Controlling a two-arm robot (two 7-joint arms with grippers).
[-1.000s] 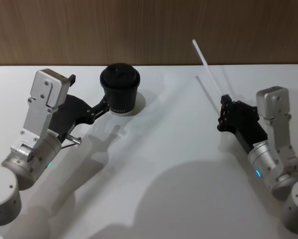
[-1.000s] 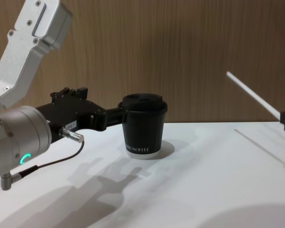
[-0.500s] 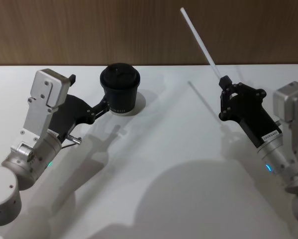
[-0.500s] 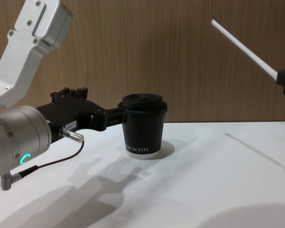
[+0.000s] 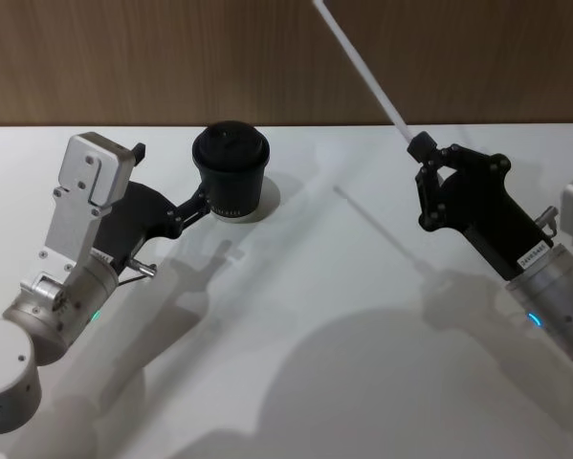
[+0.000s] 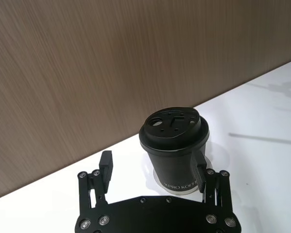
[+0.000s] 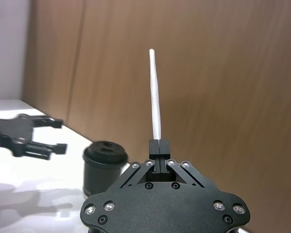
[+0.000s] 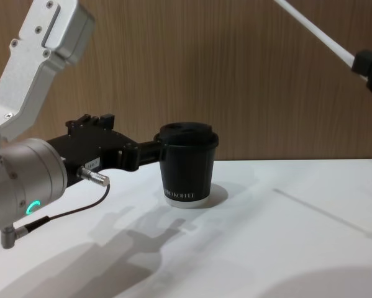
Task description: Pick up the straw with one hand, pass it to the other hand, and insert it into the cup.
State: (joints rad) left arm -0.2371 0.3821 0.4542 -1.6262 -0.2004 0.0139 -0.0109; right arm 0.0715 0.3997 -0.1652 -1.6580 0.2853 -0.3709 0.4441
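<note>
Table: nothing loose on it but the cup.

Left gripper: comes in from 8 o'clock, released, fingers just short of the cup, which stands beyond the tips. Risk: it has to move away to take the handover, and a finger could clip the cup and slide or tip it.

Right gripper: at 3 o'clock, up off the table, clenched on the straw's bottom end.

Cup: upright at 11 o'clock, looks light.

Straw: in the air, slanting toward 11 o'clock. Pinched at the very end, so it's one long lever. Likely to swivel or slip if the receiving claw nudges it before closing.

Lid: small target, so a tilted straw skids off or shoves the cup.
</note>
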